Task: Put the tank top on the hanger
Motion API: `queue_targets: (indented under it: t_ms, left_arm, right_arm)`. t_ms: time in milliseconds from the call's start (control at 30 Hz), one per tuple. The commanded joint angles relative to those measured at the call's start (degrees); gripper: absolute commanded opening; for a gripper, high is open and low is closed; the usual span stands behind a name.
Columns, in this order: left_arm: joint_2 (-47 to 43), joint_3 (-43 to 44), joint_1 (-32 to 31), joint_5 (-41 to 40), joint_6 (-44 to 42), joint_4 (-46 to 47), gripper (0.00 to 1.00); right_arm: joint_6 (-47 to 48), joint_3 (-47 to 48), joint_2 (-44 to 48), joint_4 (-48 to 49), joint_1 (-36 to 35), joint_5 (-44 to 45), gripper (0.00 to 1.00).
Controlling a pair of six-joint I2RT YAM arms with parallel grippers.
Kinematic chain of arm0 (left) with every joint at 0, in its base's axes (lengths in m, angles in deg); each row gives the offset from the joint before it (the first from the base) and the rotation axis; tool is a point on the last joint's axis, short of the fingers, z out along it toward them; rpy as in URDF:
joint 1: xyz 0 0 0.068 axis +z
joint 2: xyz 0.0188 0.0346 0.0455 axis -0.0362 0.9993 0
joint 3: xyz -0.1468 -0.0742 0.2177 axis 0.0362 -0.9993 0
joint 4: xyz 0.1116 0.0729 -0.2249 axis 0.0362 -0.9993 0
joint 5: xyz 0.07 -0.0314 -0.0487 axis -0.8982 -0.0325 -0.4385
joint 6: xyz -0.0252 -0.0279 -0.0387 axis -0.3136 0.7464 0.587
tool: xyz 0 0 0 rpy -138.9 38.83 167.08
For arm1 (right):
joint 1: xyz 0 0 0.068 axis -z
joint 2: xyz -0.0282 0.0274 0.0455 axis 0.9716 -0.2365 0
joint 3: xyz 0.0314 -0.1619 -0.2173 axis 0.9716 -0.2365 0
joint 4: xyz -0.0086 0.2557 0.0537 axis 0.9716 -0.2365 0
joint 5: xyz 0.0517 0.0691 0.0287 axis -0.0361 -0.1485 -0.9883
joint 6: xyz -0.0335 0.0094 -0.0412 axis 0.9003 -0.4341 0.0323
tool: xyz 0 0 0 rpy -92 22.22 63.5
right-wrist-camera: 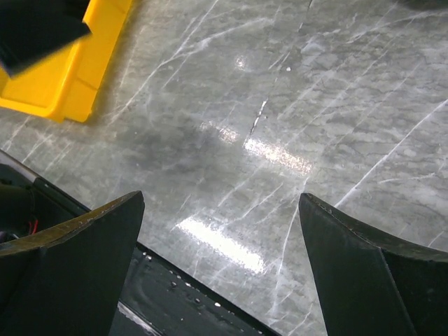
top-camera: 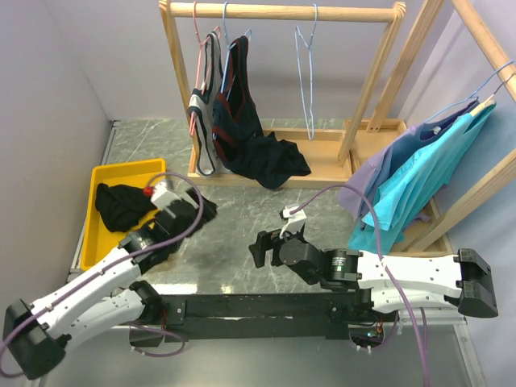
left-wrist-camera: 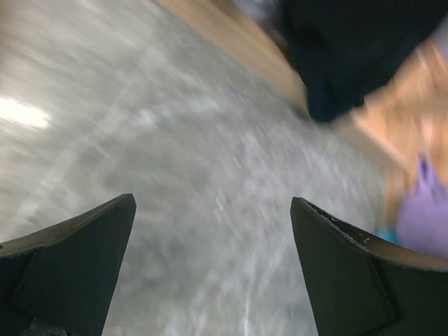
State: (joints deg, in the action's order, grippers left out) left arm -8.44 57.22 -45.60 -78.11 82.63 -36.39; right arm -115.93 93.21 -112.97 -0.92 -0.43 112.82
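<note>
Finding: the tank top (top-camera: 119,206) lay bunched in the yellow bin (top-camera: 129,171) at the table's left side, to the left of and behind the left gripper (left-wrist-camera: 212,203), which faced the wooden rack (top-camera: 282,11). Left arm clearly the nearer; the right gripper (right-wrist-camera: 220,199) sat mid-table, well apart from the bin. Both grippers stood spread wide with nothing between the fingers. Garment: plain black, soft, crumpled into a heap, no long axis to be made out, straps not distinguishable. The hanger (top-camera: 305,81), light-blue wire, hung bare on the rack rail, far from the bin
</note>
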Motion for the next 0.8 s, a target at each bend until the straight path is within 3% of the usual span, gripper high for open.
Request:
queue_targets:
  t_ms: [0, 167, 333, 400, 567, 767]
  left_arm:
    - [2.3, 4.8, 15.2, 4.4, -2.2, -1.4, 0.99]
    - [8.2, 8.4, 30.9, -0.6, 1.2, -5.6, 0.99]
    - [16.0, 12.3, 40.7, -11.0, 3.9, -7.9, 0.99]
    - [22.1, 14.9, 46.8, -10.9, 3.5, -7.6, 0.99]
    - [37.7, 20.0, 54.8, -8.9, -1.7, -4.7, 0.99]
    - [47.6, 22.3, 59.0, -1.7, -3.0, -2.9, 0.99]
  right_arm:
    - [-0.7, 1.7, 0.3, 0.6, -0.1, 1.4, 1.00]
    - [0.0, 1.4, -0.5, 3.1, -0.2, -2.1, 1.00]
    - [1.8, 3.9, -3.4, 1.7, -0.2, -5.2, 1.00]
    - [2.0, 4.1, -4.2, 2.0, -0.1, -6.3, 1.00]
    - [2.2, 3.7, -4.9, 3.0, -0.2, -9.2, 1.00]
    - [2.6, 5.1, -6.9, 2.7, -0.2, -10.6, 1.00]
